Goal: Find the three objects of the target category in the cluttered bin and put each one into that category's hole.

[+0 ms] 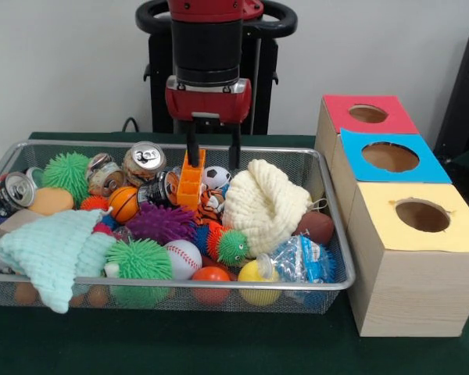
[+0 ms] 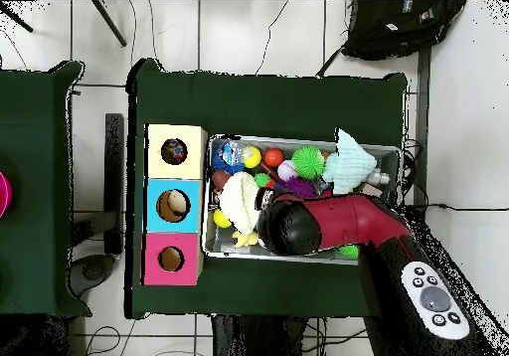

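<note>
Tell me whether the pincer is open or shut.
Open: the pincer has its two black fingers spread apart above the bin, beside an orange block.

I saw the wire bin (image 1: 332, 226) heaped with balls, cans and knit hats. Beside it stood three wooden boxes, each with a round hole: red (image 1: 368, 114), blue (image 1: 390, 157), yellow (image 1: 422, 216).

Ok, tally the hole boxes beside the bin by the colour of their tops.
Red-topped box: 1
Blue-topped box: 1
Yellow-topped box: 1
Total: 3
</note>
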`<action>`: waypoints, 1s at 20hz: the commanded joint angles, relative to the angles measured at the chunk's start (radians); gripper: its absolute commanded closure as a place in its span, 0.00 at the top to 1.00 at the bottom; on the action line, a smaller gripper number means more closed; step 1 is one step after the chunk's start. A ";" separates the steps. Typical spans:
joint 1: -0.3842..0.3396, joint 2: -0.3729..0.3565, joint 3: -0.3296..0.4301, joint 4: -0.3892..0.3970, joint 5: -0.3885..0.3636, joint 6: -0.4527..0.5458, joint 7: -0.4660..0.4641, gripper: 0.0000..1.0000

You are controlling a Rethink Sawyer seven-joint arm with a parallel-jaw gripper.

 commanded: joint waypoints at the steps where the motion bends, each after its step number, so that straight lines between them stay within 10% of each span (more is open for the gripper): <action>1: 0.015 0.026 -0.067 0.033 0.047 -0.070 0.157 1.00; 20: 0.149 0.094 -0.183 0.011 0.137 -0.206 0.204 1.00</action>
